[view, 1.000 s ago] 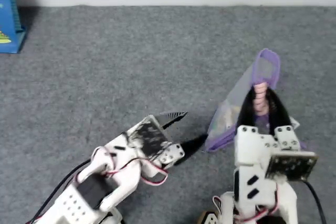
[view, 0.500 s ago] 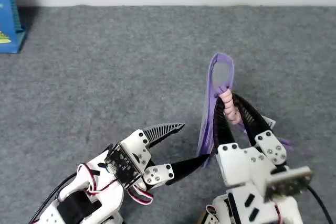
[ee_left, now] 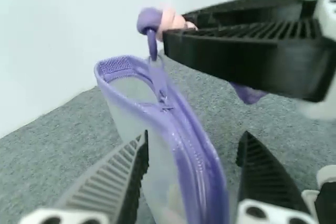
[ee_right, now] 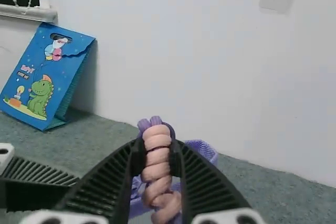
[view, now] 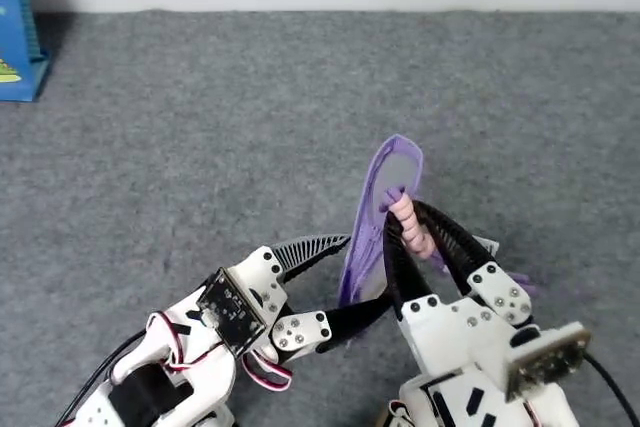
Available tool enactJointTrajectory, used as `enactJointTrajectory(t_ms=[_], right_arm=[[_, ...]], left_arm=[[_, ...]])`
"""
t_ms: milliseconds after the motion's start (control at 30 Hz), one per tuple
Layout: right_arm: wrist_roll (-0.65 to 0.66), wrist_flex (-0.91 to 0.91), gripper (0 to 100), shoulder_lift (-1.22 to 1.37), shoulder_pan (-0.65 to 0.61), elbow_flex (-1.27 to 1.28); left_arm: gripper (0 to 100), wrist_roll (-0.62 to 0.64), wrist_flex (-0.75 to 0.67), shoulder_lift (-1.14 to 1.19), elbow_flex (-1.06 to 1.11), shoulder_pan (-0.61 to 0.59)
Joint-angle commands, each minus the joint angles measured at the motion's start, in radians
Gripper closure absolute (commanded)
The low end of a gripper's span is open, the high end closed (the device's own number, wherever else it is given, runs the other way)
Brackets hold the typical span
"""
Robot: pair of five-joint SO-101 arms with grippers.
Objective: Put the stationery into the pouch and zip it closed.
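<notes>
Your right claw [view: 404,215] is clamped on the pink coiled pull [ee_right: 157,163] at the zip end of the purple pouch [view: 386,169]. The pouch stands on edge, its tip just past that claw's fingertips and its body running back beside them. Your left claw [ee_left: 193,142] is spread wide, with one finger on each side of the pouch's other end and the zipper [ee_left: 184,129] between them. You cannot tell whether either finger touches it.
</notes>
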Motion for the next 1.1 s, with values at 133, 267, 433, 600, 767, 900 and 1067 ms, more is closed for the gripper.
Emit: enactJointTrajectory(t_ms=[133,267,433,600,767,900,1067], right_arm=[[-0.02,0.059,99.1,-0.002,-0.004,-0.129],[-0.02,0.119,99.1,-0.002,0.002,-0.135],[-0.037,0.153,99.1,-0.002,0.001,-0.135],[-0.078,0.196,99.1,-0.002,-0.005,-0.135],[-0.078,0.22,99.1,-0.002,-0.005,-0.135],[-0.077,0.216,99.1,-0.002,0.001,-0.133],[-0.071,0.2,99.1,-0.002,0.008,-0.133]], left_arm=[[82,-0.031,-0.021,-0.005,0.027,0.006],[89,-0.074,-0.021,-0.005,0.027,0.008],[91,-0.074,-0.078,-0.006,0.028,0.008],[91,-0.072,-0.098,-0.006,0.03,0.008],[91,-0.078,-0.098,-0.006,0.03,0.008],[98,-0.083,-0.095,-0.005,0.03,0.011],[99,-0.126,-0.048,-0.005,0.028,0.012]])
